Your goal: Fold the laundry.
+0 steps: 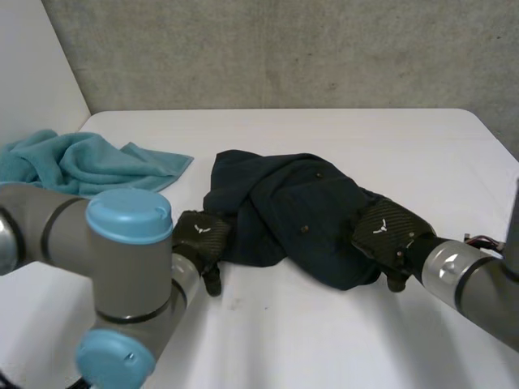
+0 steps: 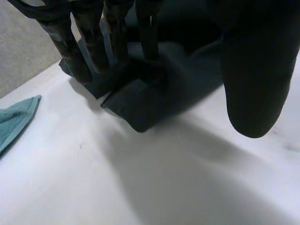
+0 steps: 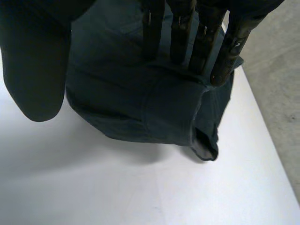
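A dark navy garment lies crumpled in the middle of the white table. My left hand is at the garment's left edge and my right hand at its right end. In the left wrist view the straight fingers rest on a folded edge of the garment, and the thumb stands apart over the table. In the right wrist view the straight fingers lie on top of the garment, near a cuff-like opening. Its thumb is held off to the side.
A teal towel lies bunched at the table's back left, and a corner of it shows in the left wrist view. A grey wall stands behind the table. Bare table runs along the front and the far right.
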